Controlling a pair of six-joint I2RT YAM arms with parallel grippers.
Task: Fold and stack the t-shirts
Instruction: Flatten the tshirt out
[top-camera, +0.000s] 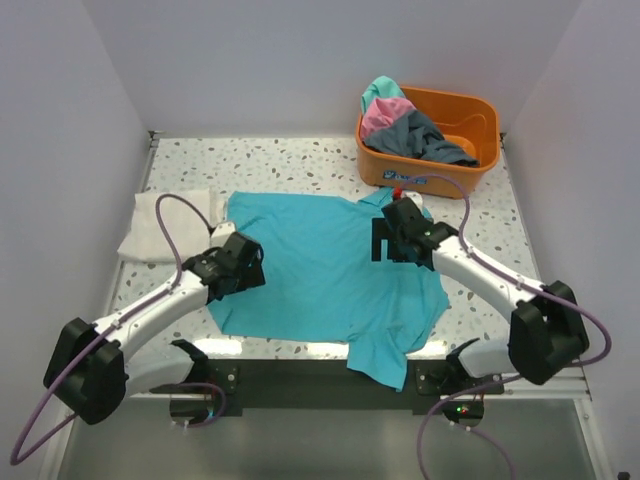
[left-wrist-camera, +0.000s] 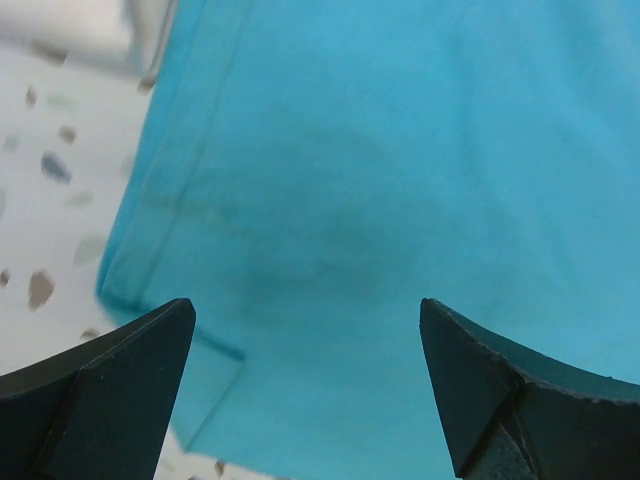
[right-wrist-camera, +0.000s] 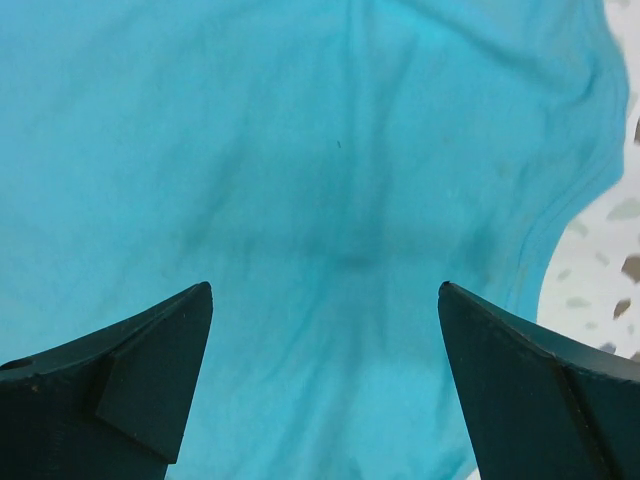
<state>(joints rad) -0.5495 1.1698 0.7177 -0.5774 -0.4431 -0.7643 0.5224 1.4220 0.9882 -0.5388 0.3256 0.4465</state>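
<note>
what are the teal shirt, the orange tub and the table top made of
Teal t-shirt: soft matte fabric, likely cotton; it lies limp with shallow wrinkles and a stitched hem.
Orange tub: looks like moulded plastic, smooth with a slight sheen.
Table top: hard white surface with grey-brown speckles, terrazzo-look; real stone or laminate cannot be told.

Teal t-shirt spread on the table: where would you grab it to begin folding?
Likely its left edge, approached from the outer side with the left fingers low. The teal t-shirt lies flat, so only the edges give cloth to pinch.
</note>
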